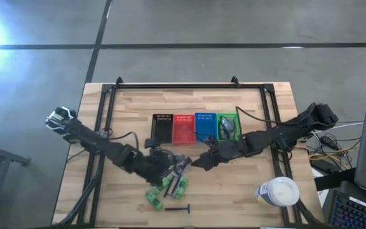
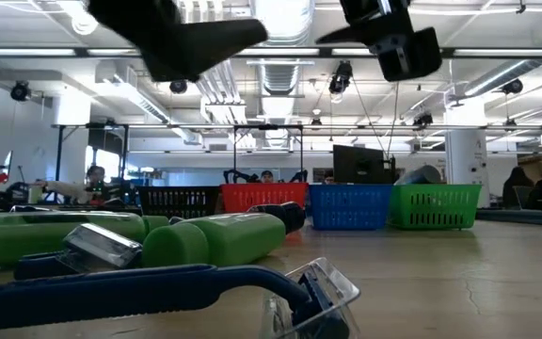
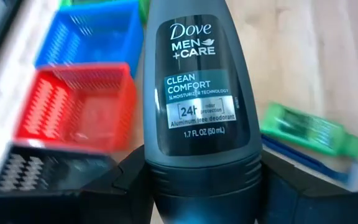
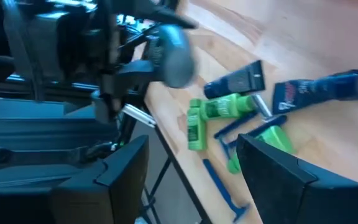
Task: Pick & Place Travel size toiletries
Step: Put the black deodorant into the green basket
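A dark grey Dove Men+Care roll-on deodorant (image 3: pixel 201 106) sits clamped between the two dark fingers (image 3: pixel 129 186) of the left gripper (image 1: pixel 164 159), label facing the wrist camera (it reads "Clean Comfort"). In the high view this gripper is over the middle of the tabletop, a little toward the front edge, just in front of the basket row.

The rest of the travel toiletries lie in a loose cluster near the front edge, just left of centre. They include bright green tubes (image 1: pixel 154 197), dark blue tubes (image 4: pixel 235 81) and a thin blue razor (image 4: pixel 222 186). A dark razor (image 1: pixel 176 208) lies closest to the front edge.

The right gripper (image 1: pixel 203 162) hovers just right of the left one, near the table's centre. Its fingers (image 4: pixel 278 174) are partly open and carry nothing.

Four small mesh baskets stand side by side at the table's centre: black (image 1: pixel 162 127), red (image 1: pixel 183 127), blue (image 1: pixel 205 124) and green (image 1: pixel 229 125). The green basket has a greyish item inside; what it is cannot be told.

A large white tub (image 1: pixel 278 192) stands near the front right corner. In the low view, people (image 2: pixel 94 176) sit in the room behind the table.
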